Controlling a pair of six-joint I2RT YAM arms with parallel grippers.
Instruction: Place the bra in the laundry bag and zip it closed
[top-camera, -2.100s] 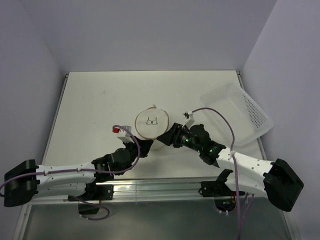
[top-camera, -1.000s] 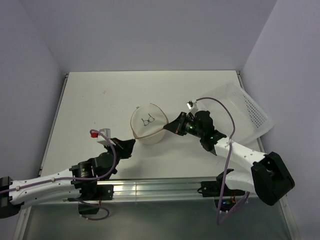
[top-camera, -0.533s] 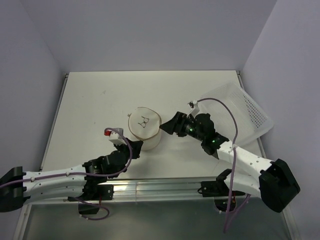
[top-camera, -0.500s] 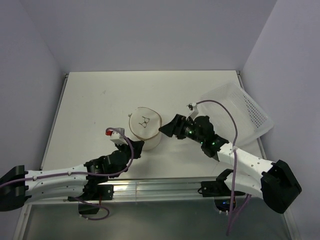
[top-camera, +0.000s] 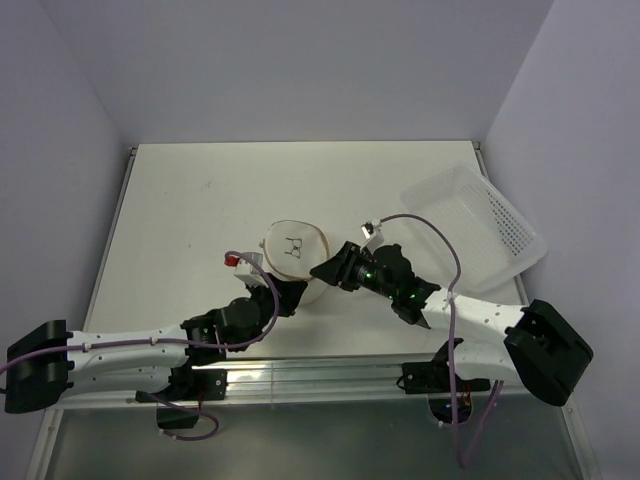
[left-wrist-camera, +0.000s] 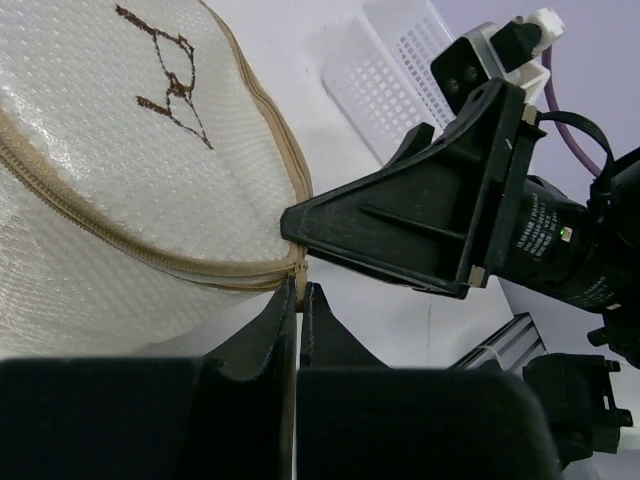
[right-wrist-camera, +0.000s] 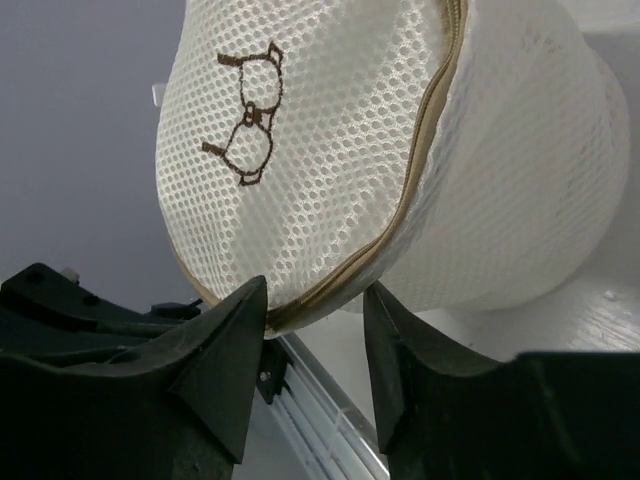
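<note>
The laundry bag (top-camera: 296, 252) is a white mesh drum with tan zipper trim and a brown eyeglasses mark on its lid, standing mid-table. The left wrist view shows it (left-wrist-camera: 120, 170), and so does the right wrist view (right-wrist-camera: 340, 130). My left gripper (top-camera: 291, 293) is at the bag's near side, shut on the tan zipper trim (left-wrist-camera: 297, 287). My right gripper (top-camera: 323, 270) is open at the bag's right side, its fingertips (right-wrist-camera: 245, 315) either side of the zippered rim (right-wrist-camera: 330, 285). The bra is out of view.
A white perforated plastic tray (top-camera: 478, 225) lies tilted at the right edge of the table; it also shows in the left wrist view (left-wrist-camera: 395, 70). The two grippers are close together at the bag's near right side.
The bag's lid mark has turned. My left gripper has moved right to the bag's near side. My right gripper has moved left, against the bag's rim.
</note>
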